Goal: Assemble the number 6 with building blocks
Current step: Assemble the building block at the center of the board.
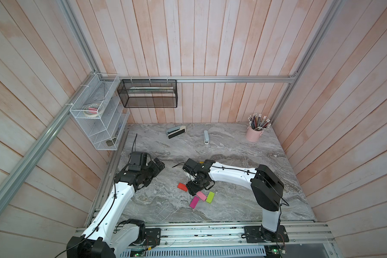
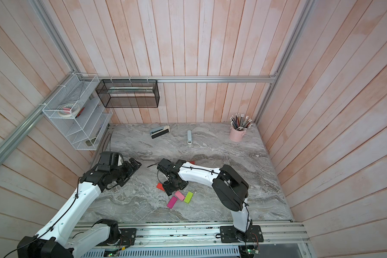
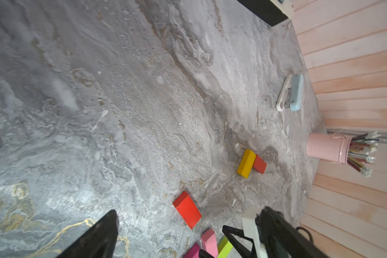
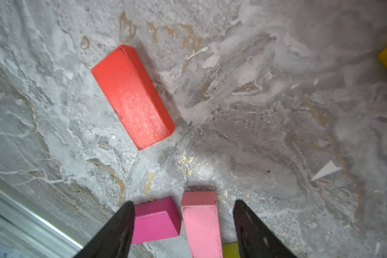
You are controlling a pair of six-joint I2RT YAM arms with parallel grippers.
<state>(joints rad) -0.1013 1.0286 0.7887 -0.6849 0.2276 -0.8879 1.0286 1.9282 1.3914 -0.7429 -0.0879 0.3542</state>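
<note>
Right gripper (image 4: 183, 202): jaws released, straddling the ends of the magenta brick (image 4: 156, 220) and light pink brick (image 4: 201, 227).
Left gripper (image 1: 159, 165): jaws spread, empty.
Left wrist: yellow brick (image 3: 246, 163) touching second red brick (image 3: 260, 164); in both top views we find the right arm (image 1: 228, 173) over them.
Loose: red brick (image 1: 182, 187) at 9 o'clock of the right gripper, lime green brick (image 1: 210, 197) at 4.
Far counter (image 1: 244, 201): stapler (image 1: 206, 137), 12 o'clock.

Yellow block (image 1: 201, 162), second red block (image 2: 192, 162): slivers only, under right arm (image 1: 228, 173), 12 o'clock of light pink block (image 1: 202, 196). Lime green block (image 4: 230, 250): edge-cut, right wrist view.

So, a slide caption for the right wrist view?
Open right pincer straddling magenta brick and light pink brick; red brick lies apart.
</note>
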